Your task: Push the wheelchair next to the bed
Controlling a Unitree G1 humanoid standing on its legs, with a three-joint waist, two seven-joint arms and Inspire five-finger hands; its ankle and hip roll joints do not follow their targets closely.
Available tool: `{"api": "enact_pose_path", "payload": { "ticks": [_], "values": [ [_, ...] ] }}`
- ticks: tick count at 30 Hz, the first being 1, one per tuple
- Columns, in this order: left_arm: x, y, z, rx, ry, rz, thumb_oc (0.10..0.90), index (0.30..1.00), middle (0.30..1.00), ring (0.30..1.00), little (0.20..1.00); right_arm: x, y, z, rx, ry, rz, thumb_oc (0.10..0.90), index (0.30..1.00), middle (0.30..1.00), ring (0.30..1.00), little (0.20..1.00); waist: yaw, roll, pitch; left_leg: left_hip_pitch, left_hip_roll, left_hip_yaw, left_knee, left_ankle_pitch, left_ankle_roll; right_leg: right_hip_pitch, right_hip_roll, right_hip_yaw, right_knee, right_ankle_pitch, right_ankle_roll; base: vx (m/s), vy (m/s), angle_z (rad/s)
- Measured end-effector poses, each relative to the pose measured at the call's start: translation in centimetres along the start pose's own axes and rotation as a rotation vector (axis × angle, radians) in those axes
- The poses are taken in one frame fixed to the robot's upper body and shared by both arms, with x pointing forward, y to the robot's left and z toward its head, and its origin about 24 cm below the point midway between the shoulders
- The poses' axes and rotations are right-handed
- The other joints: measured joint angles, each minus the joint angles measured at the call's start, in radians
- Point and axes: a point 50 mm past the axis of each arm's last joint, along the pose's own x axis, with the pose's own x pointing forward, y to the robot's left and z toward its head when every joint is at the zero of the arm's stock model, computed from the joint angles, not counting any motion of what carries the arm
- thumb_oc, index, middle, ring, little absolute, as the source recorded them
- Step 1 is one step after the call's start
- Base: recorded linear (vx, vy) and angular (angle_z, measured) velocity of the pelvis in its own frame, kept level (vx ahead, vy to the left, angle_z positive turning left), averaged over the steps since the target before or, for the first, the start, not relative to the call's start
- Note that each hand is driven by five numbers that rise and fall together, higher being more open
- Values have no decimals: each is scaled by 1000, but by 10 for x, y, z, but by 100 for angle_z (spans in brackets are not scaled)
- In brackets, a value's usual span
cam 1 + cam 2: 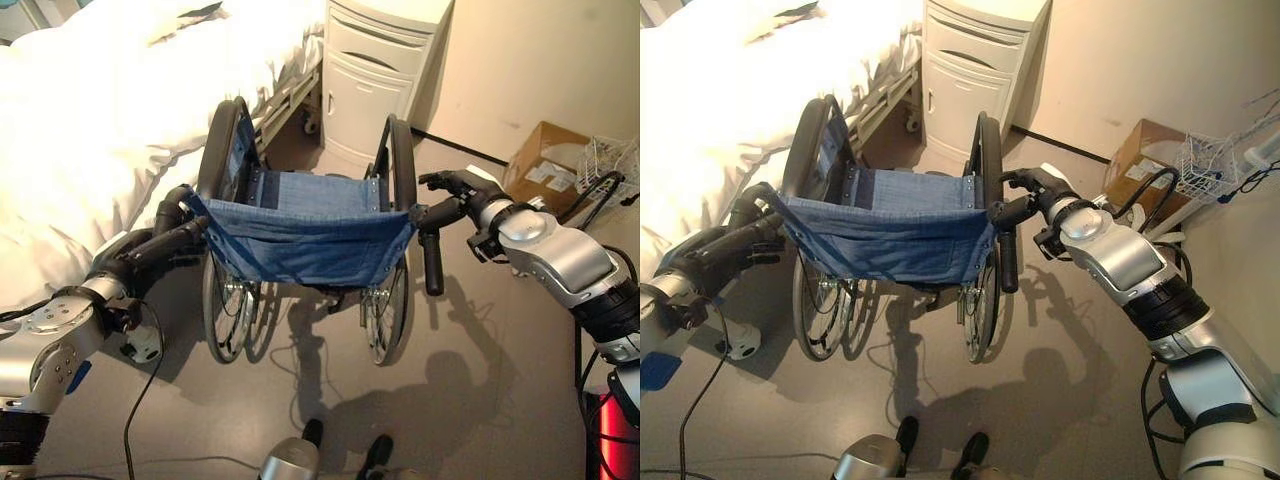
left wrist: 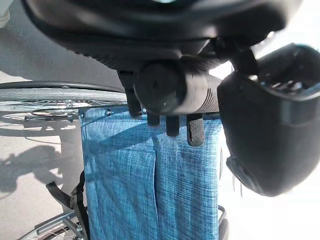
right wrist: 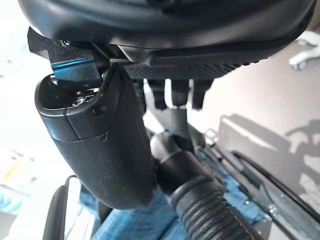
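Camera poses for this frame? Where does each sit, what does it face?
Left eye: on the head, down on the wheelchair beside the bed; both arms.
Right eye: same scene, slightly offset.
Left wrist: left hand on a push handle.
Right wrist: right hand above the other handle.
All share the wheelchair.

floor and bed

the grey floor carries the wheelchair in the middle, its wheels down. at far centre stands a white cabinet, and far right a cardboard box, with what may be a wire basket beside it. the bed on the left bears a white duvet.
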Motion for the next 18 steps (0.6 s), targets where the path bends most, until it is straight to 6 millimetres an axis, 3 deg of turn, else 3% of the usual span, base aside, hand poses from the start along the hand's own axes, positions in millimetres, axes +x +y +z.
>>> {"api": "enact_pose_path", "payload": {
  "ticks": [18],
  "values": [
    [-21,14,-4,65,-29,59,800,900,900,900,900,-15,3,-7,180,-33,0,800,900,900,900,900,-12,1,1,2,3,2,-14,-1,-1,-1,9,-2,-9,0,0,0,0,0]
  ]
}}
